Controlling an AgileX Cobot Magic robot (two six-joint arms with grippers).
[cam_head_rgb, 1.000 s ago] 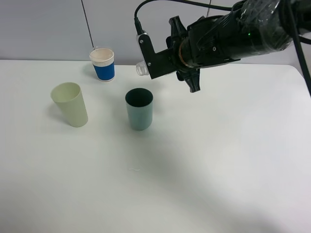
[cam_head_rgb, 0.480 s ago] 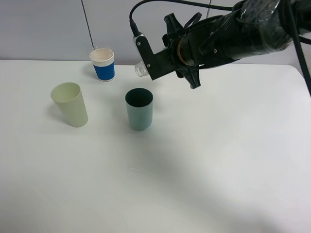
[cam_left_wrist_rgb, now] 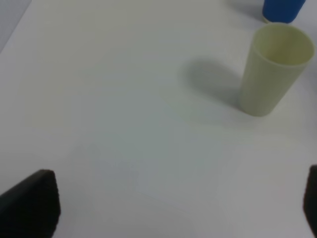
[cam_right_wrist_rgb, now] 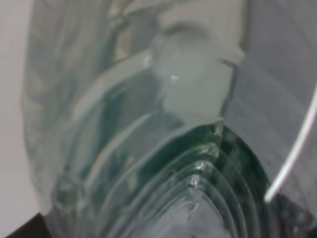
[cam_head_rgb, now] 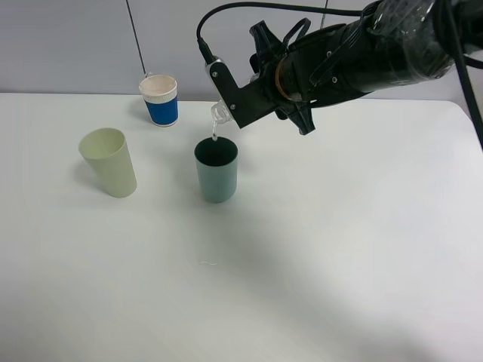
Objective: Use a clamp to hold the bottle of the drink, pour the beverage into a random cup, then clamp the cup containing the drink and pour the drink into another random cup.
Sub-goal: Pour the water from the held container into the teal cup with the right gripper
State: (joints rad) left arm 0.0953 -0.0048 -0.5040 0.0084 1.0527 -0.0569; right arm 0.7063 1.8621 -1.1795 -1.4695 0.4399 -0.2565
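Right black gripper (cam_head_rgb: 235,96) clenched on small clear plastic bottle (cam_head_rgb: 219,113), tilted mouth-down just above teal plastic tumbler (cam_head_rgb: 216,179), 1 thin clear stream (cam_head_rgb: 214,134) falling in; left gripper (cam_left_wrist_rgb: 168,208) jaws released, empty.

Pale tumbler (cam_left_wrist_rgb: 274,69) upright on table (cam_left_wrist_rgb: 124,99), blue cup (cam_left_wrist_rgb: 282,10) near.

The exterior camera looks steeply down from high over the whole white surface (cam_head_rgb: 317,264). The left wrist camera faces that surface from nearer, sharing the pale cup (cam_left_wrist_rgb: 275,69) and blue paper cup (cam_left_wrist_rgb: 282,10). The right wrist camera sits tight against the bottle (cam_right_wrist_rgb: 148,124).
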